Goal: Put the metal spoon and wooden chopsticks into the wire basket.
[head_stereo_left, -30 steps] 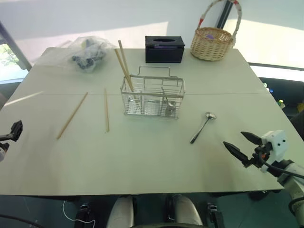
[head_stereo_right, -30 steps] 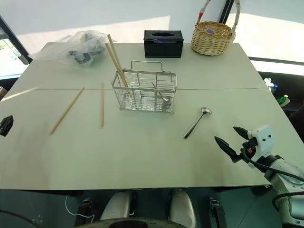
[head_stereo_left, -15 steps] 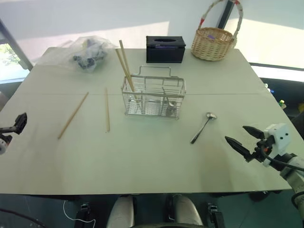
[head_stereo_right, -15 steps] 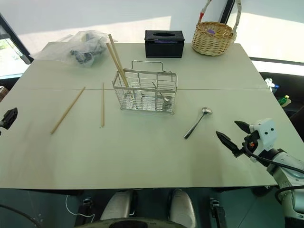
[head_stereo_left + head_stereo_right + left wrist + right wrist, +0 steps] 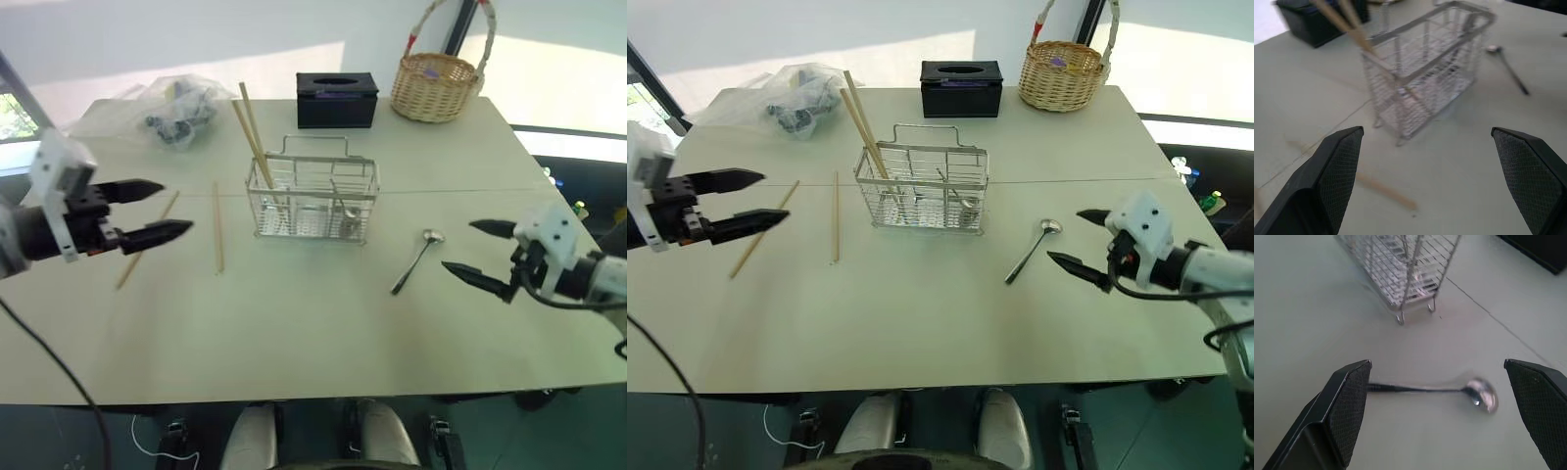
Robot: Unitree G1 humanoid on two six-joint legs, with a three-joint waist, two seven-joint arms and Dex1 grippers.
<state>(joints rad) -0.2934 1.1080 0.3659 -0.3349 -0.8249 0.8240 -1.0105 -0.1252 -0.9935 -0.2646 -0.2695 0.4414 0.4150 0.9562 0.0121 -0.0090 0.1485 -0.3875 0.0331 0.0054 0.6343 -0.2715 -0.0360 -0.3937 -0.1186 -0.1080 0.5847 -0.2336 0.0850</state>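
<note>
Moved: left gripper (image 5: 174,208) swung in, right gripper (image 5: 475,251) rose, fingers spread empty | Done: two wooden chopsticks (image 5: 252,134) in wire basket (image 5: 312,201) | Left: two chopsticks at basket's 9 o'clock, metal spoon (image 5: 417,260) at 4 o'clock on surface (image 5: 294,323)

Bright daylight from behind, sun patch on back wall; soft shadows w/ mild table (image 5: 294,323) glare. Wrist views blurred past the jaws.

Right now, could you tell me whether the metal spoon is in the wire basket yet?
Not yet: the metal spoon lies flat on the table, apart from the wire basket.
</note>
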